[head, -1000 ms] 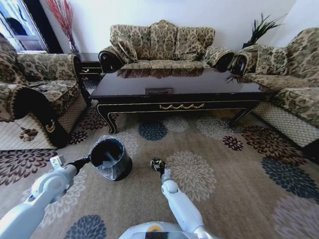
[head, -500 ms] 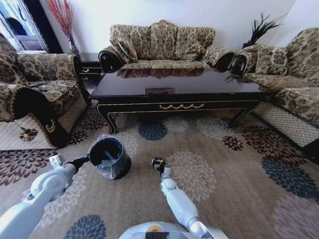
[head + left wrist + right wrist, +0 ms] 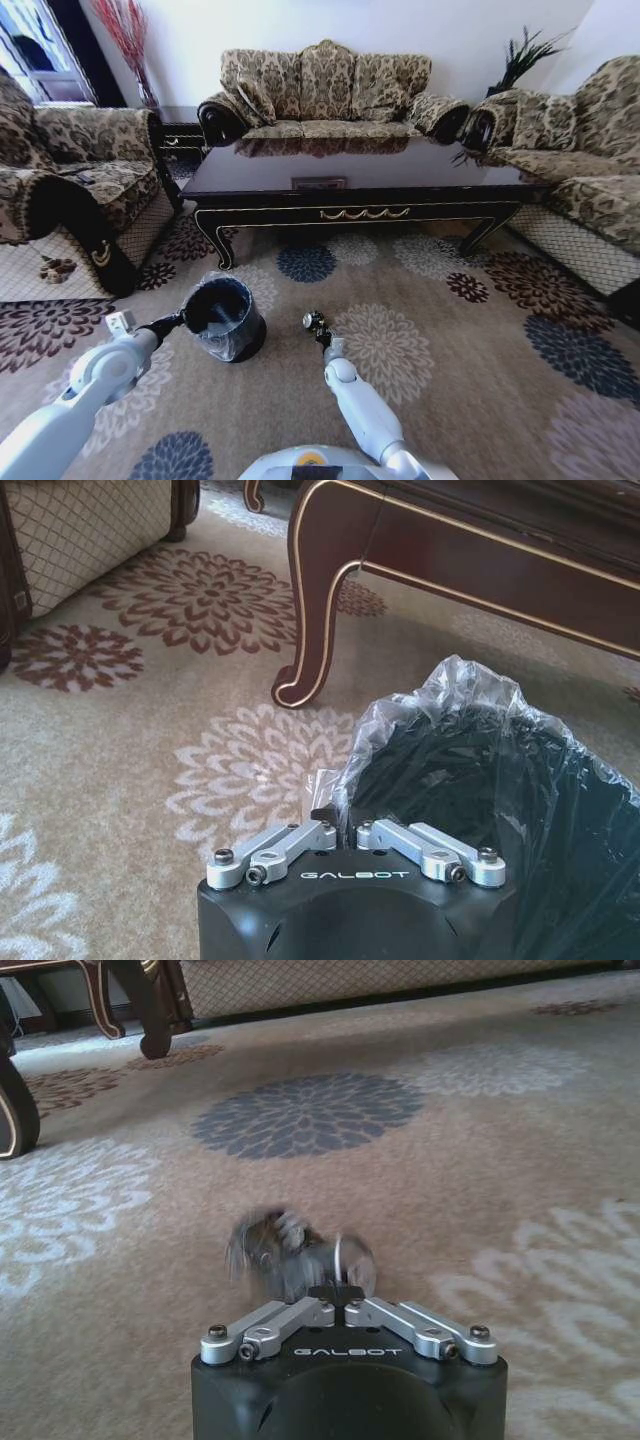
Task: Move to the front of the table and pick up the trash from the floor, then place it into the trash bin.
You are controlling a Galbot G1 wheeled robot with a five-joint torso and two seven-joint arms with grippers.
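Risk of dropping short: right gripper (image 3: 345,1295) pinched shut on small dark trash ball (image 3: 290,1255) over floor (image 3: 450,380), well apart from trash bin (image 3: 225,318); left gripper (image 3: 340,825) clamped on bin's bag rim (image 3: 400,740), liable to tear or tip.

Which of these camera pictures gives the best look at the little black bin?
The head view: it shows the whole trash bin standing on the floor before the table, with the left gripper at its rim. The left wrist view shows its bag-lined rim close up. The right wrist view faces carpet.
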